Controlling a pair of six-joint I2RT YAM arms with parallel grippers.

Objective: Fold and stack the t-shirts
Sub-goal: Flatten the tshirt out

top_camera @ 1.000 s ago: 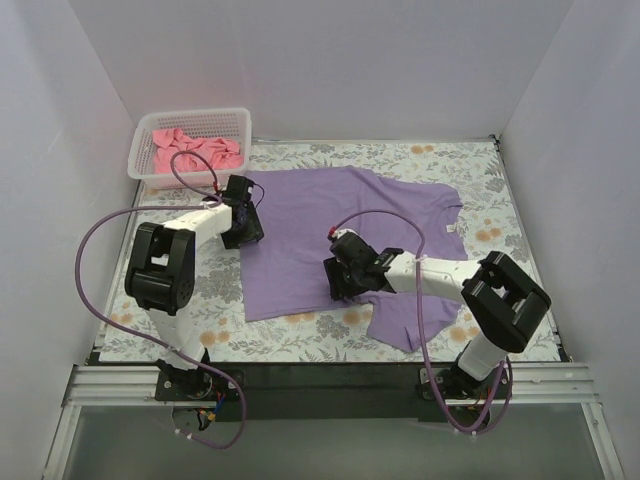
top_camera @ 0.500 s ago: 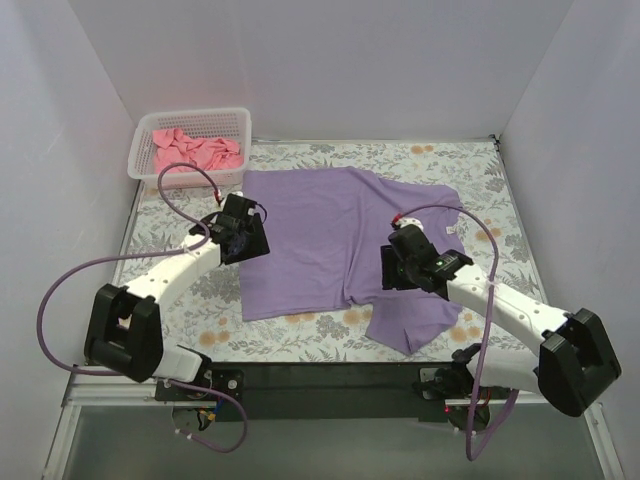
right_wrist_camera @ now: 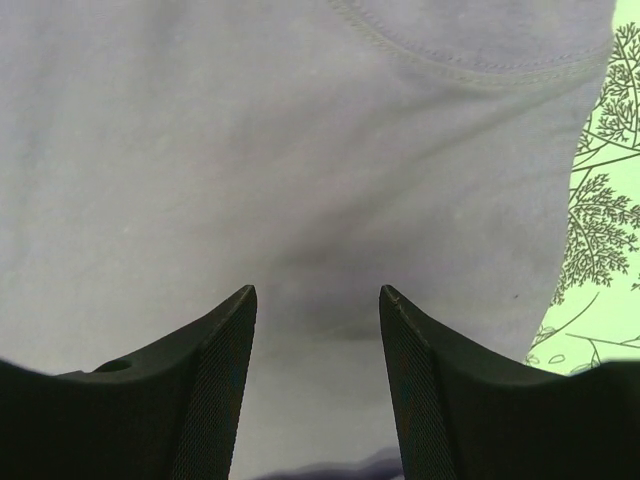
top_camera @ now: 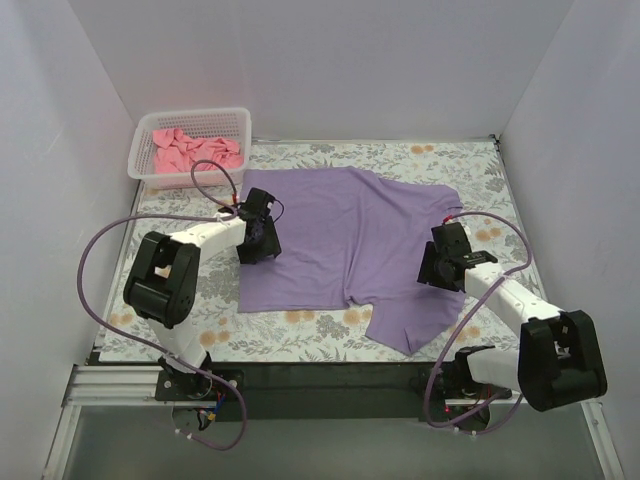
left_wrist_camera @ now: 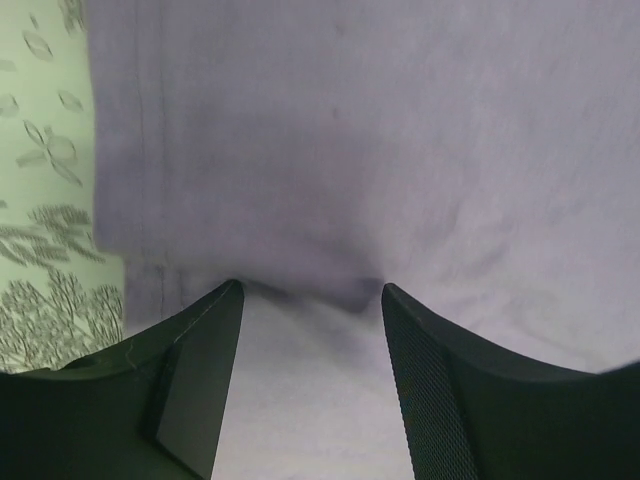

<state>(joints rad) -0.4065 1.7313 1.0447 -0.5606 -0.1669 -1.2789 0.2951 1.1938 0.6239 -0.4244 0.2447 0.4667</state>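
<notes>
Left gripper (top_camera: 258, 242) and right gripper (top_camera: 440, 270) sat released on the purple tee (top_camera: 340, 225), toward its side edges. Even, simultaneous pinches were required.

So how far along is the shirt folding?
Done: the purple shirt lies spread out on the tablecloth, unfolded. In hand: the left end effector and right end effector sit open over its side edges, gripping nothing yet. Left: every fold, plus the pink shirt, crumpled in the basket.
</notes>
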